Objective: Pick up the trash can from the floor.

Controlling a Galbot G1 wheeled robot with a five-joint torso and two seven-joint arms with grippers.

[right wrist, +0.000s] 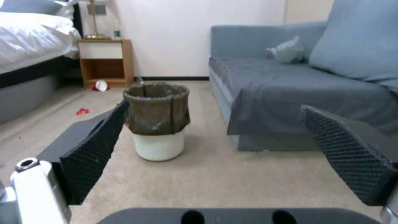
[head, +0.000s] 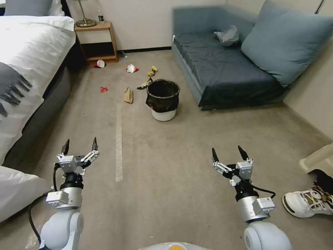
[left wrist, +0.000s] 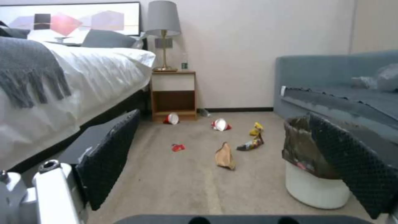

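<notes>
While well apart — trash can (head: pixel 163 99) upright; grippers seemingly spread.

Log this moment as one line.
left gripper open, idle | right gripper open, idle | trash can upright on floor, ahead, untouched

Head view: high, facing forward and down over the floor (head: pixel 166 156), bed (head: pixel 27 69) on the left, sofa (head: pixel 225 69) on the right, trash can (head: pixel 163 100) mid-distance ahead. Left wrist view: low, near floor level, facing forward between own fingers (left wrist: pixel 112 155) toward the nightstand (left wrist: pixel 173 93). Right wrist view: equally low, facing trash can and sofa, nearer than head view. Shared by all three: trash can, nightstand, sofa.
</notes>
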